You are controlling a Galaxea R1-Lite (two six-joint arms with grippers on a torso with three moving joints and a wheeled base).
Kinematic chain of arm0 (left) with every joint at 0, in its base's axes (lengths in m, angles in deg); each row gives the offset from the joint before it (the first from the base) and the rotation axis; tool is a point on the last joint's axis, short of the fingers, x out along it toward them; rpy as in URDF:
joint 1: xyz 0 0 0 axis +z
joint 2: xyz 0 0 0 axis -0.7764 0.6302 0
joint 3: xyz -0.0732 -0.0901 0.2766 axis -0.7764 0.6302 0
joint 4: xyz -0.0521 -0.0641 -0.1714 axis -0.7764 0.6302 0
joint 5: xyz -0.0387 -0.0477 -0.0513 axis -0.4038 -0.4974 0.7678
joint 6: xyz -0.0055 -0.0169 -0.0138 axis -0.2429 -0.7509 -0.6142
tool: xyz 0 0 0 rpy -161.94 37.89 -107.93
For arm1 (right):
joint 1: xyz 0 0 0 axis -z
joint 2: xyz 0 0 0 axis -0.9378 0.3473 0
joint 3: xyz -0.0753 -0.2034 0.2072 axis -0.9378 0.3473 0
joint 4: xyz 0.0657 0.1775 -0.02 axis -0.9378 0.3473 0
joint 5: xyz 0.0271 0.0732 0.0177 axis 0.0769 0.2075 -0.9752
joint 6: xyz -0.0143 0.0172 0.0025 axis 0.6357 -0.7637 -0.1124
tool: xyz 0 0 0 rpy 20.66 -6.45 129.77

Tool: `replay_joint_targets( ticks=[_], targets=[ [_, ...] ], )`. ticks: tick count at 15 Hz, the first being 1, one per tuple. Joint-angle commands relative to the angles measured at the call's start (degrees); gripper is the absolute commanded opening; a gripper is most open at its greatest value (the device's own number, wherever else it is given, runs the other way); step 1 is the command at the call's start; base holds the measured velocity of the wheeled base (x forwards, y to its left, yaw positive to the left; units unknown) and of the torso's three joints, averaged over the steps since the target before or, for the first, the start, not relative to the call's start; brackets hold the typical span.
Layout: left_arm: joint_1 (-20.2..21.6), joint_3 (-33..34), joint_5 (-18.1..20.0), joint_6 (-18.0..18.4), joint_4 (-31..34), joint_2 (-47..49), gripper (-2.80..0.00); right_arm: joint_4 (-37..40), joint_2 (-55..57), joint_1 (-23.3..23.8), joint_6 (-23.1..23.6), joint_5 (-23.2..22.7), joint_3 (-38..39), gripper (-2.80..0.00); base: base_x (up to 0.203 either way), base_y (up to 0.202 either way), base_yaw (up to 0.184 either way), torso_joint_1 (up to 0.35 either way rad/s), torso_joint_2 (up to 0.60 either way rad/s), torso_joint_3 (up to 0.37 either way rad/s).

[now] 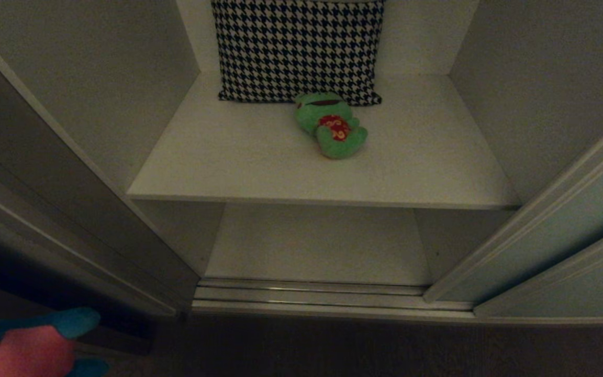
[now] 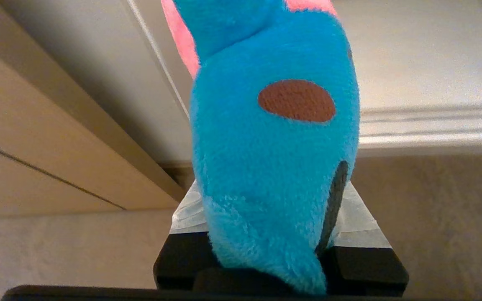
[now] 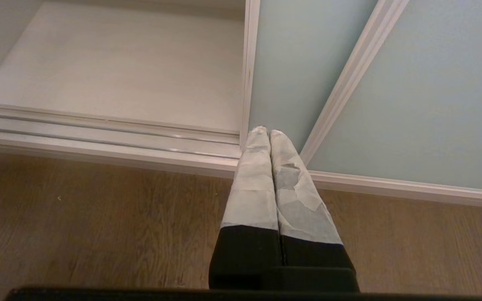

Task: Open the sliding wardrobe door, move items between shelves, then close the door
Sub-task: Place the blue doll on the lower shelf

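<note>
1. At three o'clock in the head view stands the sliding wardrobe door, pushed aside so the wardrobe is open. It looks big, hard and stiff, so I think it wants a push on its cream edge.
2. Up at twelve o'clock sits the top shelf. It holds a houndstooth cushion at the back and the green frog lying just in front, touching it.
3. Down near six o'clock is the bottom shelf, behind the metal floor track. Nothing lies on the part we can see.
4. Low at eight o'clock is the blue and pink toy, outside the wardrobe. The left gripper is squeezing it tight around its bottom end. It looks soft, fluffy and light, so I think it is easy to carry and best held around the fat middle.
5. The right gripper hangs by the door's bottom edge above the wood floor, pinched closed with nothing in it.
</note>
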Motion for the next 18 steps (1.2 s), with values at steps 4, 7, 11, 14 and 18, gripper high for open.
replay_joint_targets(
  ticks=[4, 7, 11, 14, 18],
  targets=[
    [0.00, 0.25, -0.18, -0.25, -0.35, 0.21, -2.80, -0.01, -0.10, -0.02, 0.03, -0.03, 0.09, -2.80, 0.000, 0.000, 0.000, 0.000, 0.00, 0.000],
    [0.00, 0.23, -0.27, -0.25, -0.26, 0.21, -2.80, -0.03, -0.11, -0.11, 0.03, -0.03, 0.09, -2.80, 0.000, 0.000, 0.000, 0.000, 0.00, 0.000],
    [0.00, 0.25, -0.27, -0.25, -0.34, 0.21, -2.80, -0.03, -0.10, -0.10, 0.05, -0.03, 0.03, -2.80, -0.025, 0.000, 0.000, 0.002, 0.00, 0.000],
    [0.00, 0.25, -0.27, -0.25, -0.35, 0.21, -2.80, -0.01, -0.19, -0.02, 0.03, -0.03, 0.01, -2.80, -0.191, 0.000, 0.001, -0.002, 0.00, 0.005],
    [0.00, 0.25, -0.27, -0.60, -0.35, 0.21, -2.80, -0.04, -0.10, -0.02, 0.03, -0.03, 0.01, -2.80, -0.193, 0.000, 0.001, 0.003, 0.00, 0.001]
  ],
)
